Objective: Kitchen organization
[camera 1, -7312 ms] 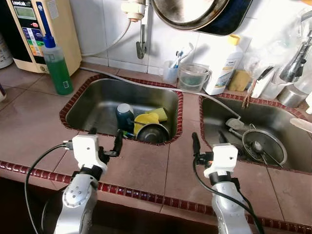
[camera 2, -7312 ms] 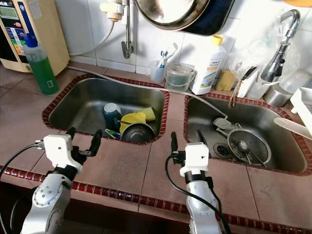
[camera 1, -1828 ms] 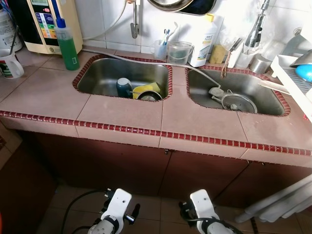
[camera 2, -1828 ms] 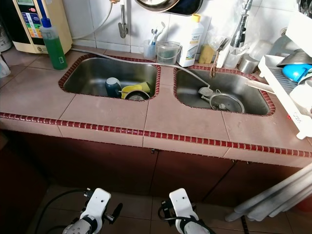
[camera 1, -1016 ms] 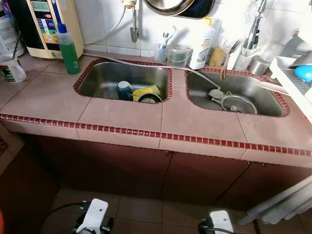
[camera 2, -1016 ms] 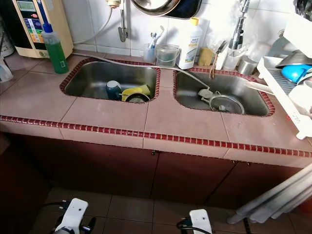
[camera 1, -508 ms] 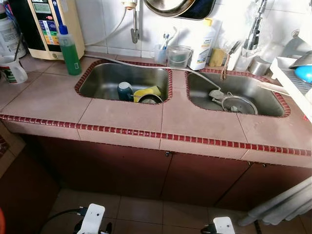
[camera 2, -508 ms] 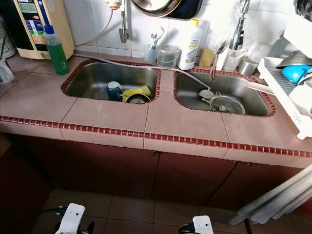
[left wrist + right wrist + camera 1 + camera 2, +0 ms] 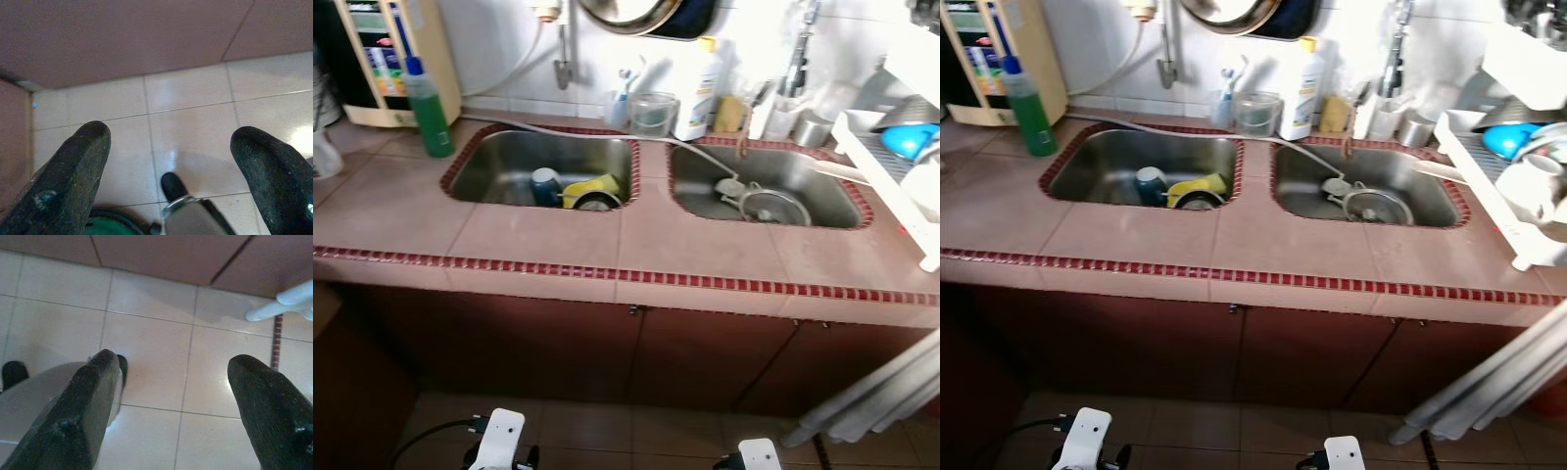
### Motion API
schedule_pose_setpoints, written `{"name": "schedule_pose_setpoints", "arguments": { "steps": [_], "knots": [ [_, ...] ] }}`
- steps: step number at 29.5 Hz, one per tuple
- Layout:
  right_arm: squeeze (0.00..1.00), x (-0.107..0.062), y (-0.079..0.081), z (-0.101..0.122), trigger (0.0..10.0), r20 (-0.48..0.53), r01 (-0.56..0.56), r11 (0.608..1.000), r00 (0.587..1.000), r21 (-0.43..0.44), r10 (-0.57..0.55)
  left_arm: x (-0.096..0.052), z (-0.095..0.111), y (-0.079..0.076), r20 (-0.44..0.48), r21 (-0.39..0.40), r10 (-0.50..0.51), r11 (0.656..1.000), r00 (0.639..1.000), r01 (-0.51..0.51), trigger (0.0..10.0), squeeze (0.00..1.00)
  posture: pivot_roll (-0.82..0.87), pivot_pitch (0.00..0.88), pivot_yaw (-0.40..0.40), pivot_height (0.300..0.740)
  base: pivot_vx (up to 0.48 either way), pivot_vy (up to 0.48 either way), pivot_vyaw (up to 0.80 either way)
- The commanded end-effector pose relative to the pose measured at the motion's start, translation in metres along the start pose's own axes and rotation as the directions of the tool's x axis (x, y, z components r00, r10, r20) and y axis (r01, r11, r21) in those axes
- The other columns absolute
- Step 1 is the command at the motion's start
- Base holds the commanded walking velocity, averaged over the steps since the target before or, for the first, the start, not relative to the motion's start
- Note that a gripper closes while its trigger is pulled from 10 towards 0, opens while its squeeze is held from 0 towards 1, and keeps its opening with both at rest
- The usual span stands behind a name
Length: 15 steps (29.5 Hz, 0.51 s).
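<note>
Sinks, left (image 9: 499, 171) at 11 o'clock, right (image 9: 822, 196) at 1; left gripper (image 9: 171, 161) and right gripper (image 9: 171, 396) hang spread, empty, over floor tiles (image 9: 146, 333).

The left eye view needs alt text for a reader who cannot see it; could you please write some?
A tiled kitchen counter with two steel sinks: the left sink holds a blue cup, a yellow item and a metal bowl; the right sink holds a round strainer. A green bottle stands at the back left. Both arms hang low before the dark cabinets.
</note>
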State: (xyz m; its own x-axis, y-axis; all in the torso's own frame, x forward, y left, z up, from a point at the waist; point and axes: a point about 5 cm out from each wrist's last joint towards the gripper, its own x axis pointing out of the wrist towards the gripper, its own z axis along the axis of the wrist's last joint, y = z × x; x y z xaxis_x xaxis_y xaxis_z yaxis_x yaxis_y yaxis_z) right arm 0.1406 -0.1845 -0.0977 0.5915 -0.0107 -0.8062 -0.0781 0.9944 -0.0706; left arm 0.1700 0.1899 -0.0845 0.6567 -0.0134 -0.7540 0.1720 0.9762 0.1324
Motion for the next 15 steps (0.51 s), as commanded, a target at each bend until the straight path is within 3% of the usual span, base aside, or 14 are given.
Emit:
{"name": "schedule_pose_setpoints", "arguments": {
  "steps": [1, 15],
  "knots": [
    [0.0, -0.0004, -0.0027, -0.0013, 10.0, -0.007, 0.015, 1.0, 1.0, 0.003, -0.015, 0.0001, -0.0008, 0.0, -0.011, 0.004, -0.002, 1.0, 1.0, 0.002, 10.0, 0.0, -0.14, 0.0, -0.058, 0.74, 0.0, -0.48, 0.0],
    [0.0, -0.0016, -0.0027, -0.0056, 10.0, -0.024, 0.011, 1.0, 1.0, -0.005, -0.011, 0.0001, -0.0012, -0.0008, -0.014, 0.012, -0.007, 1.0, 1.0, 0.008, 10.0, 0.0, -0.14, 0.0, -0.06, 0.74, 0.0, -0.48, 0.0]
  ]
}}
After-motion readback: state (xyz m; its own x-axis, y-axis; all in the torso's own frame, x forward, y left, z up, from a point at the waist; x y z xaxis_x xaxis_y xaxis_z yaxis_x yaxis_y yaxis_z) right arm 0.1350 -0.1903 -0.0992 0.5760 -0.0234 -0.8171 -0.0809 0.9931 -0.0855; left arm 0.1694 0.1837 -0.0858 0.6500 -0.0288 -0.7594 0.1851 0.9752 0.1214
